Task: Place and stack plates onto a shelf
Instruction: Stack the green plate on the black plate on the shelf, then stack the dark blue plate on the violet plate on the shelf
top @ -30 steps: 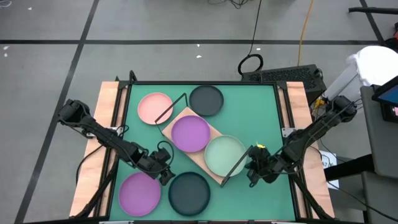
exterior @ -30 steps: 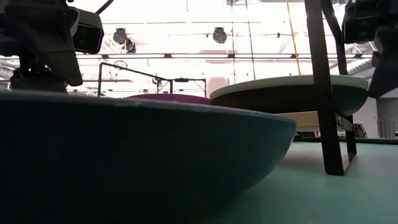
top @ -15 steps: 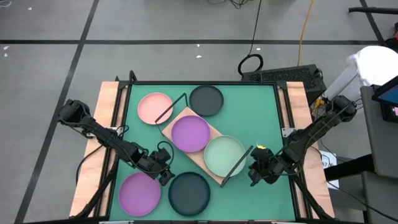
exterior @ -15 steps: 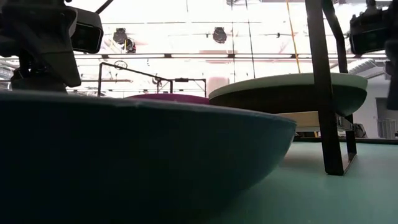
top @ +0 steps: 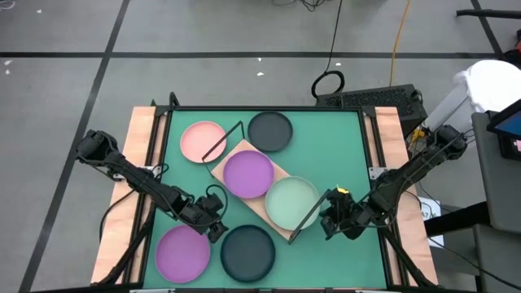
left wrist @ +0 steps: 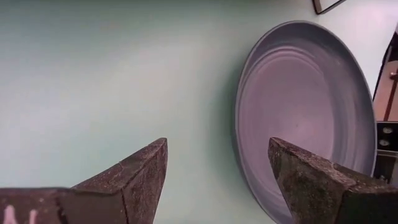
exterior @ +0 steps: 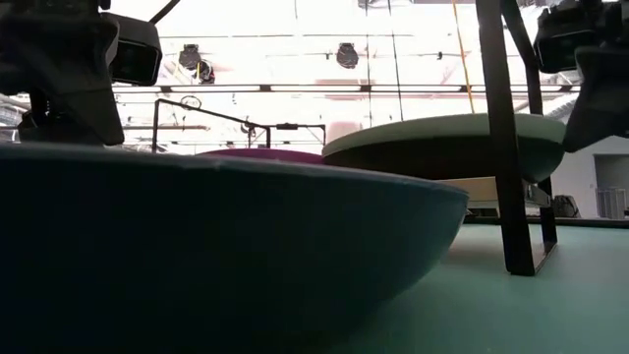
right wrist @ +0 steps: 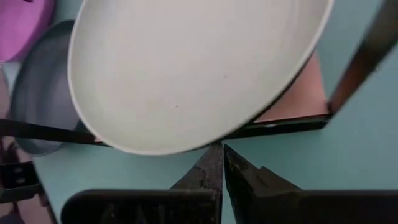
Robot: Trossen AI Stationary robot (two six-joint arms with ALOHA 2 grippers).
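Note:
The shelf [top: 221, 168], a light wood board with black wire end frames, lies slantwise mid-table. A purple plate [top: 249, 173] and a pale grey-green plate [top: 291, 202] rest on it. On the mat lie a pink plate [top: 203, 141], a dark plate [top: 269, 131], a second purple plate [top: 183, 252] and a second dark plate [top: 247, 252]. My right gripper [top: 328, 221] is shut at the shelf's near-right end. My left gripper [top: 216, 230] hovers open between the two near plates, the dark plate [left wrist: 298, 118] just ahead of its fingers. My right gripper [right wrist: 221, 152] has its shut fingertips against the shelf's near-right end, at the frame's bottom wire [right wrist: 280, 123] just under the pale plate's rim [right wrist: 186, 148]. It comes slanting steeply down from the table's right. Whether it touches wire, rim or both, I cannot tell.
The wire frame's upright [exterior: 496, 138] stands close beside my right gripper. The table's wooden side rails [top: 142, 163] border the green mat. Bare mat lies along the right side [top: 342, 155] and the far edge. Cables and a black case sit on the floor beyond.
My right gripper drew back a little toward the table's right, then moved left against the shelf's end. The shelf's near-right end, with the pale plate on it, slid slightly toward the table's left.

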